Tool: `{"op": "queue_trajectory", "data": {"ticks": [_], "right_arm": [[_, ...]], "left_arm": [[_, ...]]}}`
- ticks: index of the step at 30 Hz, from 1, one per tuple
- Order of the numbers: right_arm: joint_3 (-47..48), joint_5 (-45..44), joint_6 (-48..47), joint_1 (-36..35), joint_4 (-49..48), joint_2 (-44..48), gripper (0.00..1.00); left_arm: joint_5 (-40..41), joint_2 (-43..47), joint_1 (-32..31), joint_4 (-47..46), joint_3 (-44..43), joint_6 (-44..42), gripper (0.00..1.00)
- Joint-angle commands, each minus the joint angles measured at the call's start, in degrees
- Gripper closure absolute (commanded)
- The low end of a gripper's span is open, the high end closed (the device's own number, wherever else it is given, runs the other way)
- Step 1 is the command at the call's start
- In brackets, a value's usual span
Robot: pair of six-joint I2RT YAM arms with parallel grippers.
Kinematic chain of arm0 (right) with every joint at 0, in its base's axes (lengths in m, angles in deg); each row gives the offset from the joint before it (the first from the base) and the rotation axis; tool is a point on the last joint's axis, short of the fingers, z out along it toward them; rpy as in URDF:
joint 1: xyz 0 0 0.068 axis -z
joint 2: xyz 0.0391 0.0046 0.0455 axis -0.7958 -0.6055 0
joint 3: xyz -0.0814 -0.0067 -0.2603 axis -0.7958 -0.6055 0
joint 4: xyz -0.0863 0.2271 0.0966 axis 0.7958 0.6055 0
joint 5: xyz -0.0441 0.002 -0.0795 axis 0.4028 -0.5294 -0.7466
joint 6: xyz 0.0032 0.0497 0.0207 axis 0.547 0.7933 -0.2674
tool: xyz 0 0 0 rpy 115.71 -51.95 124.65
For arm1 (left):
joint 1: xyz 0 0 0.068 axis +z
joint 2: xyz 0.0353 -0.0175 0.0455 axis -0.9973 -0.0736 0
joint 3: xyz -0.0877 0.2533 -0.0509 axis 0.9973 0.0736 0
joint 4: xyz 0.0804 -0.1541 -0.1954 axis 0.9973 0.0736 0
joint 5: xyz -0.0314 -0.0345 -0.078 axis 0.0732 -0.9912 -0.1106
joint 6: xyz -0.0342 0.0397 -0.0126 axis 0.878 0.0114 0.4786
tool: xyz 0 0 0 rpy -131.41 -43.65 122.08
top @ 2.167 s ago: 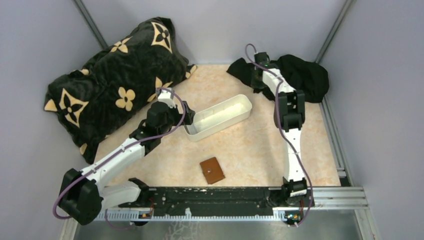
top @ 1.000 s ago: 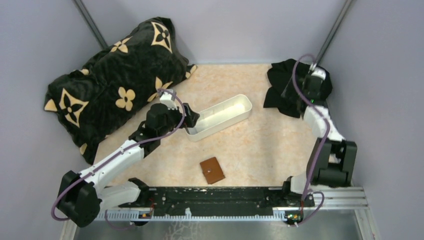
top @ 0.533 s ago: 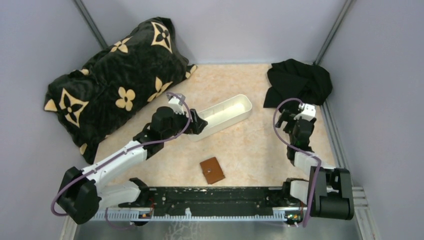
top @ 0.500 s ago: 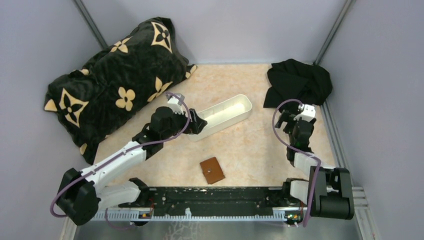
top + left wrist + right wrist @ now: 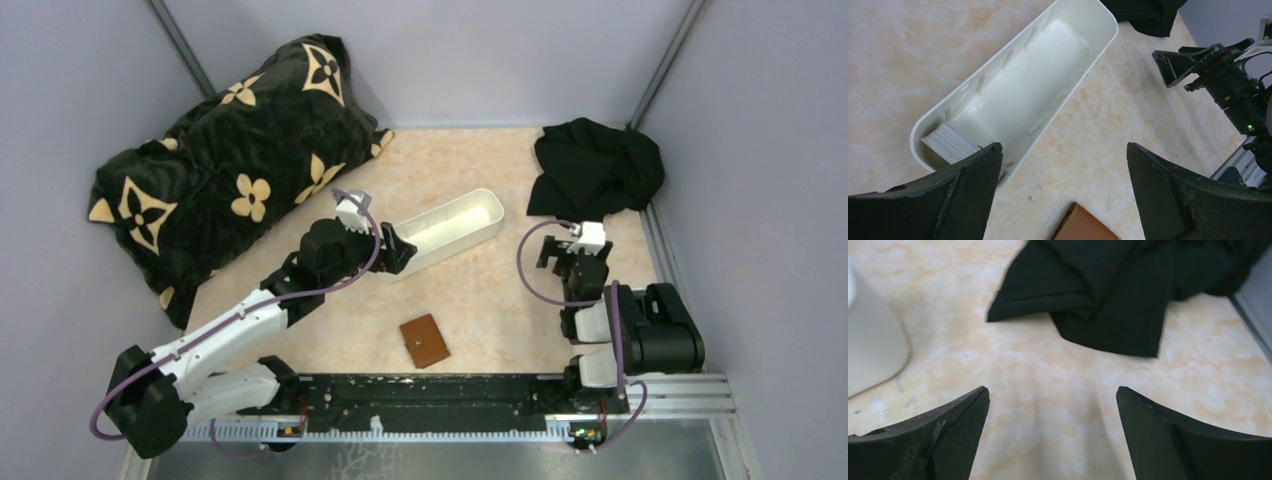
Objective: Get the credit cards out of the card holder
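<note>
The card holder (image 5: 425, 341) lies shut on the table near the front rail, brown leather side up; only its corner (image 5: 1083, 227) shows at the bottom edge of the left wrist view. No credit cards show; the folded holder hides its inside. My left gripper (image 5: 395, 249) hovers open over the near end of the white tray, a little beyond the holder, with nothing between its fingers (image 5: 1063, 146). My right gripper (image 5: 557, 252) is open and empty too (image 5: 1053, 390), low over bare table at the right and pointing toward the black cloth.
A long white tray (image 5: 440, 234) lies slantwise mid-table, with a stack of thin pale flat pieces (image 5: 950, 142) in its near end. A black cloth (image 5: 595, 168) is heaped in the far right corner. A black patterned cushion (image 5: 225, 160) fills the far left.
The right arm let go of the black cloth in the far right corner and folded back toward its base. The left gripper edged slightly rightward at the tray's near end.
</note>
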Motion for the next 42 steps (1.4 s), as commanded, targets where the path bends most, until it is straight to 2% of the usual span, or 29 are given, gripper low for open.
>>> {"op": "queue_trajectory", "data": {"ticks": [1,15,24,37,42], "right_arm": [[1.1,2.5,-7.4,-4.4,-11.9,-0.6,0.01],[3.7,1.0,-6.0,-4.2,-6.1,-0.3,0.01],[3.6,1.1,-5.9,-4.1,-6.2,-0.3,0.01],[3.7,1.1,-5.9,-4.1,-6.2,-0.3,0.01],[3.7,1.1,-5.9,-4.1,-6.2,-0.3,0.01]], "left_arm": [[1.6,0.6,-0.9,-0.6,-0.6,-1.2,0.0],[5.6,1.7,-0.9,0.8,1.5,-3.4,0.0],[6.2,1.1,-1.0,1.4,0.8,-3.9,0.0],[12.5,4.1,-0.9,3.9,1.4,-4.8,0.0],[11.3,3.2,-0.9,3.5,0.9,-4.7,0.0]]}}
